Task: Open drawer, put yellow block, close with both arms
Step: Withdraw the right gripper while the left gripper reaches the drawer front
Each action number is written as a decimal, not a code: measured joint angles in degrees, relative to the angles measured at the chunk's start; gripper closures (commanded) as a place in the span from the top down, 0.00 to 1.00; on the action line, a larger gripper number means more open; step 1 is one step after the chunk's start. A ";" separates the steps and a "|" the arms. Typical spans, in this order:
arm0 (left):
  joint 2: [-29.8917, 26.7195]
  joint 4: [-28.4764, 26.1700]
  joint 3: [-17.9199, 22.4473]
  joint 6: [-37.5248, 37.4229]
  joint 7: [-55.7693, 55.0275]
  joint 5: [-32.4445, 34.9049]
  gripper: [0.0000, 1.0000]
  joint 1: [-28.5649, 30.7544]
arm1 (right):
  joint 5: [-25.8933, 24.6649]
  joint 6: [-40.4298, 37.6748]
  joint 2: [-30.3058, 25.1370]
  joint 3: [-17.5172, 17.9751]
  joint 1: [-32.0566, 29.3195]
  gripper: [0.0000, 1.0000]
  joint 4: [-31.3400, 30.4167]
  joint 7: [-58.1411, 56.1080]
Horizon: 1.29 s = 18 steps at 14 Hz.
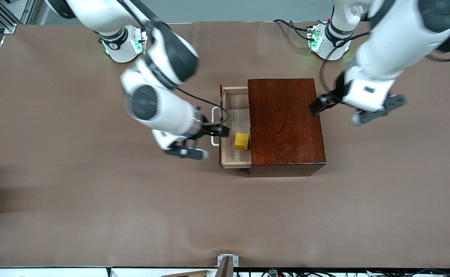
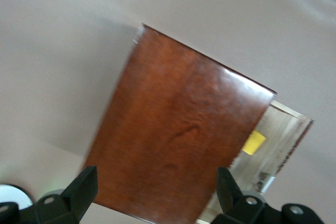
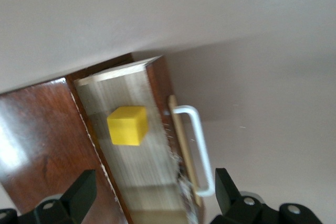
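The drawer [image 1: 238, 111] stands pulled out of the dark mahogany box [image 1: 284, 123] toward the right arm's end of the table. The yellow block [image 1: 242, 141] lies in the pale tray, by the box's edge. My right gripper [image 1: 219, 131] is open and empty, over the drawer's front and its white loop handle [image 1: 214, 127]. Its wrist view shows the block [image 3: 127, 125], the tray [image 3: 142, 171] and the handle [image 3: 197, 140] between the spread fingers [image 3: 155, 182]. My left gripper [image 1: 321, 104] is open and empty at the box's closed end. Its wrist view looks over the box top [image 2: 178, 135] to the block [image 2: 254, 142].
The arms' round bases [image 1: 125, 44] [image 1: 327, 40] with green lights stand along the table's robot edge, with black cables near the left arm's base. A small metal bracket [image 1: 227, 261] sits at the table edge nearest the front camera. Brown table cover surrounds the box.
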 measured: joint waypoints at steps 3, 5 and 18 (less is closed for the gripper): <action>3.87 0.94 -0.26 4.76 -13.02 -0.01 1.00 -6.84 | -7.34 -9.83 -5.43 -0.27 -5.97 1.00 -0.64 -8.07; 6.62 1.39 -0.24 9.45 -21.70 0.00 1.00 -11.36 | -10.99 -11.37 -9.80 -0.43 -9.57 1.00 -5.08 -13.68; 28.50 9.78 14.69 28.40 -83.33 8.27 1.00 -40.90 | -17.17 -3.04 -33.30 -0.84 -35.26 1.00 -34.16 -42.93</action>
